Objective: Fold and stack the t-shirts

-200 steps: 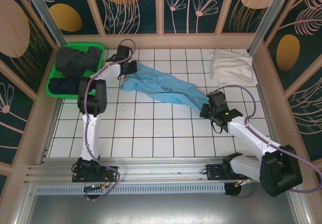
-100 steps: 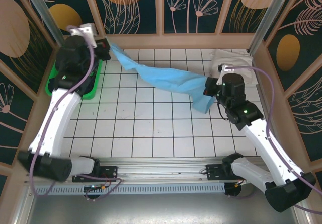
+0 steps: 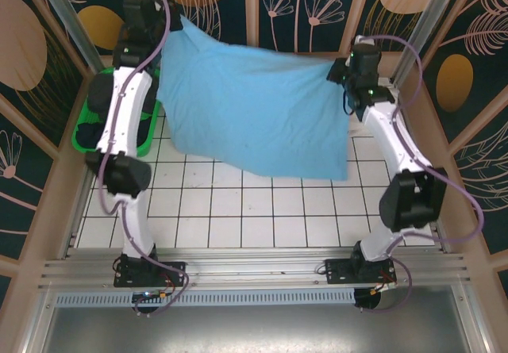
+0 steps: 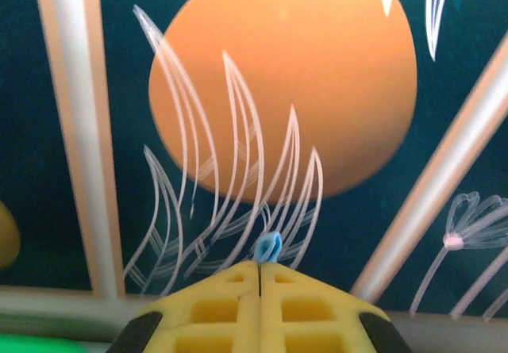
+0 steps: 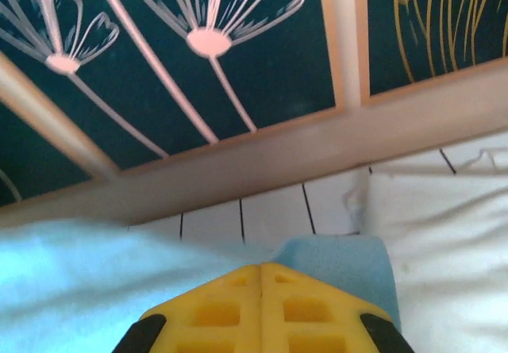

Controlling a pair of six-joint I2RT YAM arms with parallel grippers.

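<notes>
Sky-blue t-shirt (image 3: 254, 107) held spread in the air, just right of the green basket (image 3: 82, 142).
Left gripper (image 4: 260, 267), above the basket, has its yellow fingers pressed together on a tuft of one shirt corner. Right gripper (image 5: 261, 269), well right of the basket, is clamped on the opposite corner. A white t-shirt (image 5: 444, 242) lies farther right.

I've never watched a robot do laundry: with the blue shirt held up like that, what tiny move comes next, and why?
Probably lowering both arms together to lay the light blue t-shirt flat on the tiled table: it hangs spread, both jaws shut on its upper corners.
</notes>
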